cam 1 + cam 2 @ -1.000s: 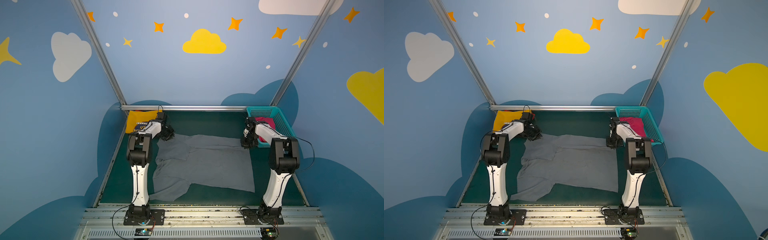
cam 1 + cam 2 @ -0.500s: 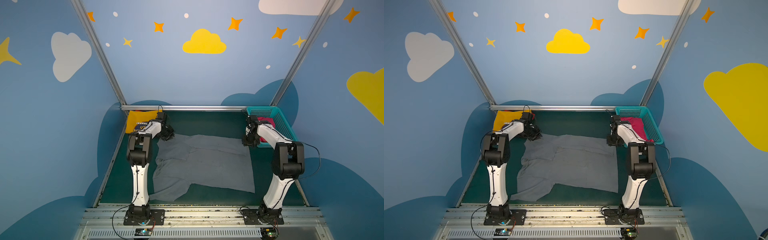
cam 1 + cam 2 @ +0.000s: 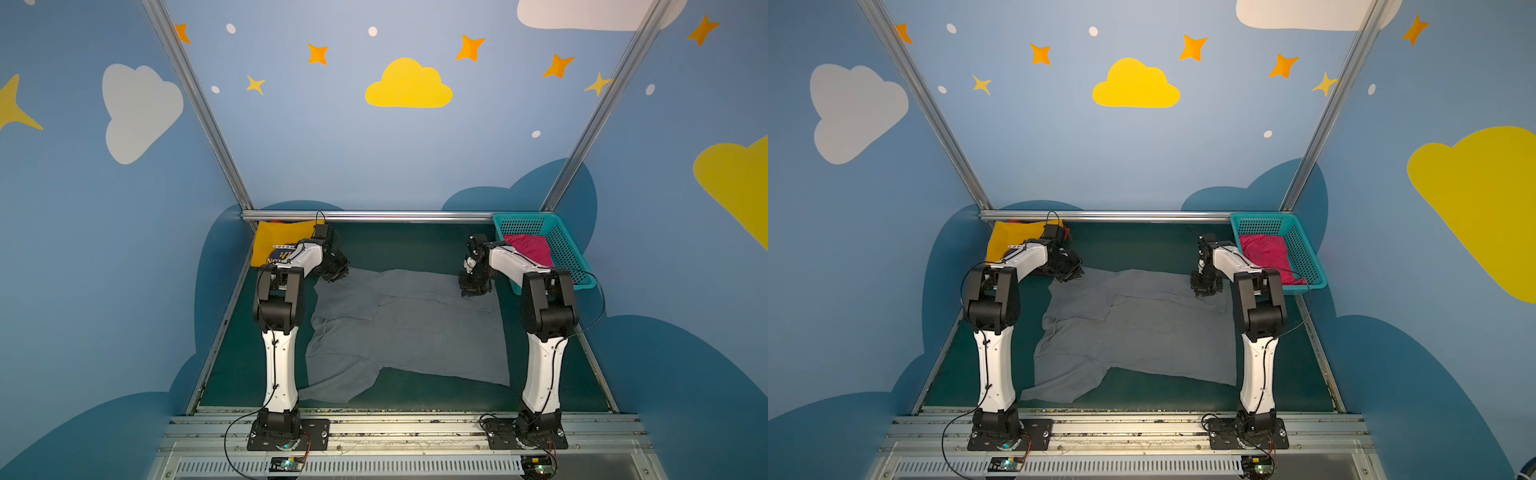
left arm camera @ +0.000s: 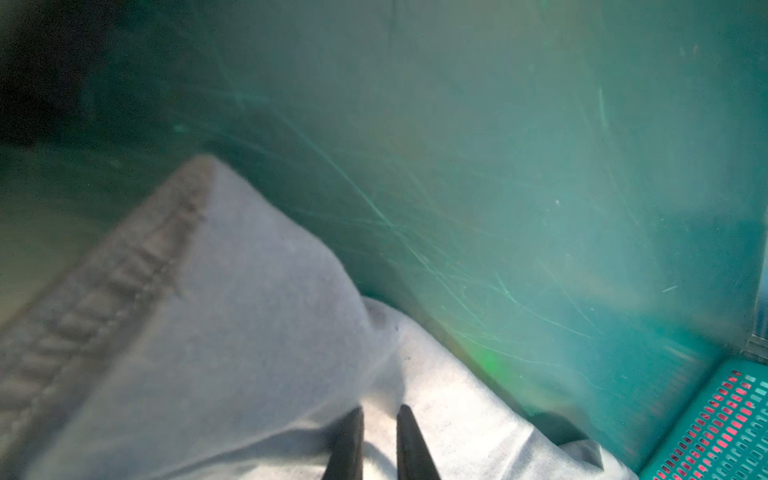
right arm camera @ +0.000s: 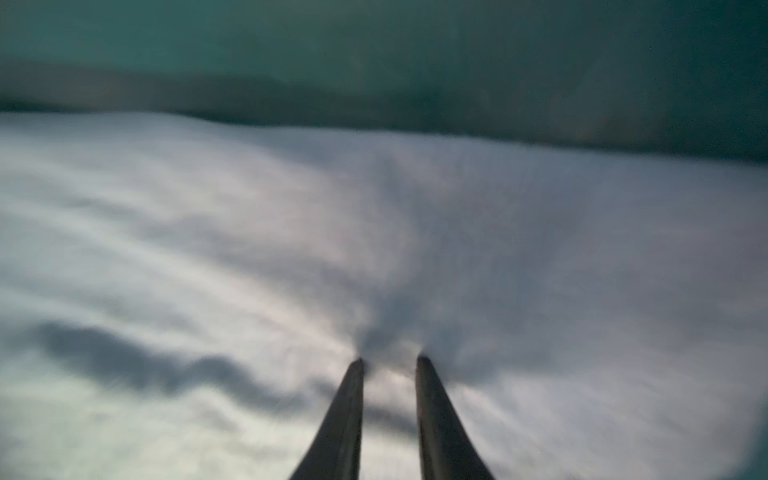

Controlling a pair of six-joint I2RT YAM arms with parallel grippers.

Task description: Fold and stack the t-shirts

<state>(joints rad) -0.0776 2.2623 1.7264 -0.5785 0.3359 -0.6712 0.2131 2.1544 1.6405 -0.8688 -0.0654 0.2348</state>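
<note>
— Where did we find the grey t-shirt (image 3: 407,328)?
— Spread flat on the green table (image 3: 395,245) between our arms. The yellow t-shirt (image 3: 274,241) lay in the far left corner, the pink t-shirt (image 3: 530,249) in the teal basket (image 3: 561,266).
— And our grippers?
— Our left gripper (image 4: 380,411) pinched the grey t-shirt at its far left edge. Our right gripper (image 5: 390,361) sat on the far right edge, jaws narrowly apart; through the blur we couldn't tell whether it gripped

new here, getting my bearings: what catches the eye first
A grey t-shirt lies spread across the middle of the green table. A yellow t-shirt sits in the far left corner, and a pink t-shirt lies in the teal basket at far right.
</note>
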